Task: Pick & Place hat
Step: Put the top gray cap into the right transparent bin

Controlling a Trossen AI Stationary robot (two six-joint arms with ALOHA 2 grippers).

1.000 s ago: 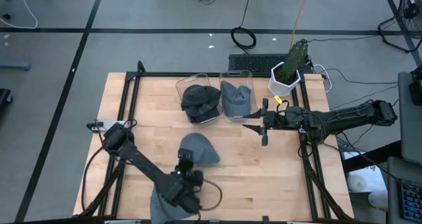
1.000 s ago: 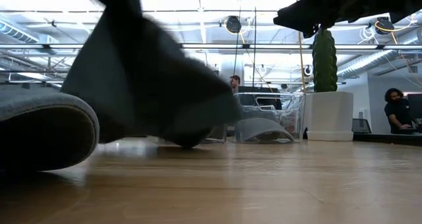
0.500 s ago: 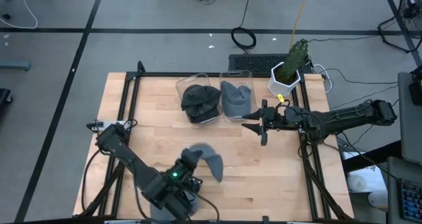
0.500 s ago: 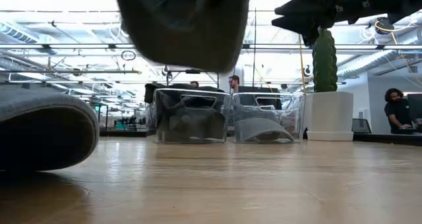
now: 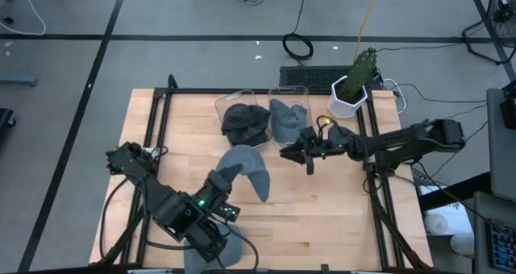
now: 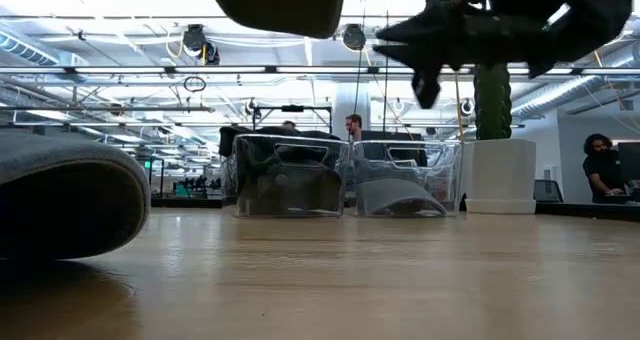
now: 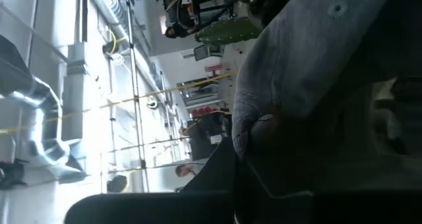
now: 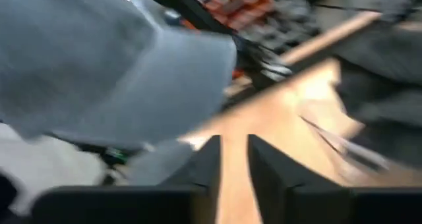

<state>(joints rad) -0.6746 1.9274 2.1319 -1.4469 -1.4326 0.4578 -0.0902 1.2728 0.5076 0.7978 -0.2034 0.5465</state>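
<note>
A grey hat (image 5: pixel 244 165) hangs in the air above the table's middle, with my left gripper (image 5: pixel 219 177) shut on its near-left side. From table height only its dark underside (image 6: pixel 280 0) shows, well above the wood. My right gripper (image 5: pixel 284 152) stands just right of the hat and points level toward it. Its fingers (image 8: pixel 210 165) are narrowly open with nothing between them. A second grey hat (image 5: pixel 211 256) lies on the table at the near edge, under my left arm. My left gripper holds the hat by a bunched edge of its cloth (image 7: pixel 256 126) on the near-left side. The fingers come roughly level from the near left. One layer or several, I cannot tell. The hat is lifted clear, its brim (image 5: pixel 262 187) drooping toward the right.
Two clear bins stand at the far side, one holding a dark hat (image 5: pixel 246 125) and one a grey hat (image 5: pixel 288 121). A cactus in a white pot (image 5: pixel 351 89) stands at the far right. Bare wood lies to the near right. People are in the room beyond the table.
My left gripper has risen and rolled, carrying the grey hat off the table until it hangs clear, and has drifted a little toward the far side. My right gripper has moved toward the table's left, closer to the hat, dropping slightly and rolling.
</note>
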